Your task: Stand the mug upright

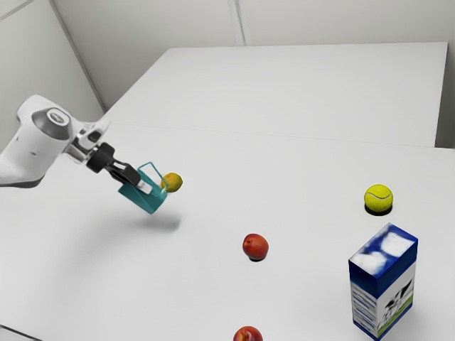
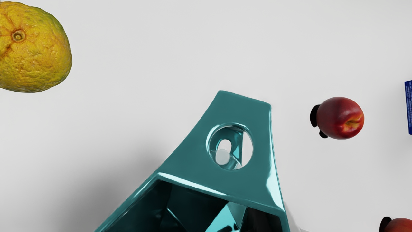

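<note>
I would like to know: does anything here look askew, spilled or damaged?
The mug is askew: it hangs tilted in the gripper, above the table. One face has a round hole, odd for a mug, though perhaps by design. I see no spill.

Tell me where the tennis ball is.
In the exterior view, the tennis ball sits on the table toward the exterior view's right, just beyond the blue-and-white carton.
</note>
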Controlling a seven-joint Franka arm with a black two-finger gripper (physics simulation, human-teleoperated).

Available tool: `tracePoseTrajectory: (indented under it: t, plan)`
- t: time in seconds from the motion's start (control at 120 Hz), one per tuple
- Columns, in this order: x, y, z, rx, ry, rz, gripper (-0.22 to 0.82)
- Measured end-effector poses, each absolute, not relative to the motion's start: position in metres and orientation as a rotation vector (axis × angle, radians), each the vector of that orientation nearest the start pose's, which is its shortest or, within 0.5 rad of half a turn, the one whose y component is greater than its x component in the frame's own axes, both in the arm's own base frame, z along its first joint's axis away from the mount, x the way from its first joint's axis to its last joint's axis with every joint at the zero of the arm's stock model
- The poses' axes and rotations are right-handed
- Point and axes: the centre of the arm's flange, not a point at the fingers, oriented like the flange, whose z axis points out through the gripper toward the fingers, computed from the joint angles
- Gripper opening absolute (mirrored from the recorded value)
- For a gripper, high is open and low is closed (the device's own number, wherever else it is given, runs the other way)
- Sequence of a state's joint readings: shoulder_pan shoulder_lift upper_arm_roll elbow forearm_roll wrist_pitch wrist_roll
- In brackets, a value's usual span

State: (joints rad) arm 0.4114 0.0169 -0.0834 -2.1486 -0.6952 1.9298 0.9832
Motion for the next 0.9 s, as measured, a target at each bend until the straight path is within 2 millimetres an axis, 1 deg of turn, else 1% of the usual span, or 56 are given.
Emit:
tracePoseTrajectory:
  t: [0.075, 0.15, 0.3, 0.45, 0.667, 0.775, 0.9]
  plan:
    - [0.505, 0.122, 0.401, 2.548, -0.457, 0.195, -0.17]
    - [0.503, 0.117, 0.406, 2.62, -0.491, 0.133, -0.17]
    - [0.503, 0.107, 0.406, 2.741, -0.521, 0.005, -0.17]
    - [0.505, 0.093, 0.404, 2.83, -0.518, -0.083, -0.17]
    - [0.511, 0.073, 0.405, 2.931, -0.485, -0.116, -0.17]
    - [0.512, 0.063, 0.409, 2.988, -0.463, -0.117, -0.17]
    - [0.51, 0.043, 0.412, 3.04, -0.45, -0.109, -0.17]
